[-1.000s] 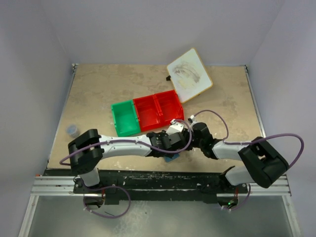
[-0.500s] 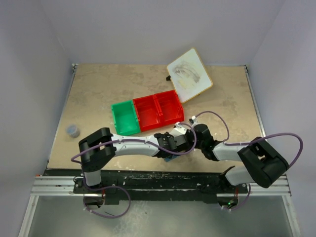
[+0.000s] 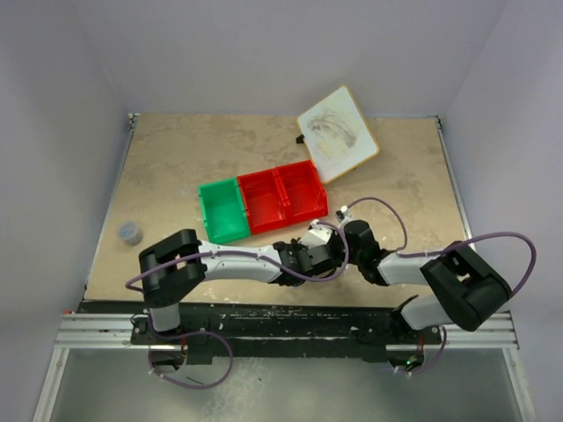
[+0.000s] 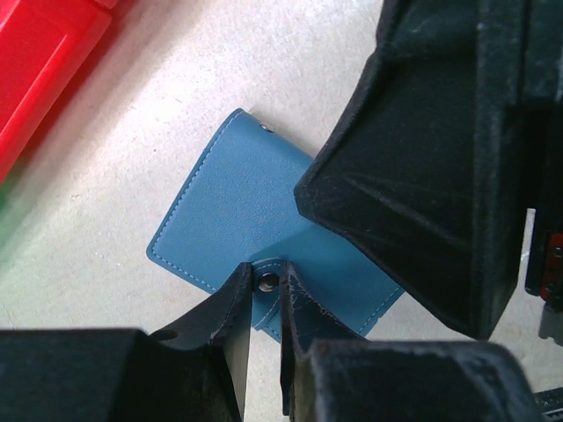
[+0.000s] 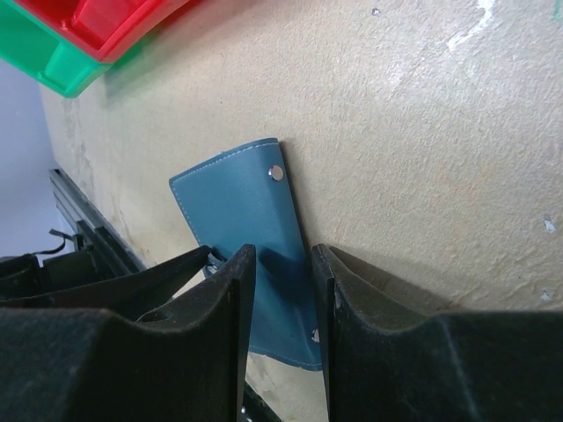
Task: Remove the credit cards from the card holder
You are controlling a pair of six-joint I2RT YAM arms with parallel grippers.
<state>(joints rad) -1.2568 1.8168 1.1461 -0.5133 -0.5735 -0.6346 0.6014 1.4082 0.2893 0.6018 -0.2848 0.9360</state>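
The card holder [image 4: 237,202] is a closed blue wallet lying flat on the tan table near its front edge. It also shows in the right wrist view [image 5: 237,220]. My left gripper [image 4: 264,276] has its jaws nearly together around the wallet's snap tab [image 4: 266,281]. My right gripper [image 5: 281,257] is narrowly open over the wallet's far edge, one finger above the wallet and one above bare table. It fills the upper right of the left wrist view [image 4: 422,176]. In the top view both grippers [image 3: 315,255] meet and cover the wallet. The credit cards are hidden.
Two red bins [image 3: 281,195] and a green bin [image 3: 222,211] stand just behind the grippers. A white wood-rimmed board [image 3: 338,134] lies at the back right. A small grey object [image 3: 130,232] sits at the left. The table's front edge is close by.
My left arm has reached further right, its gripper closing in on the wallet and covering it in the top view. The right gripper has stayed nearly in place.
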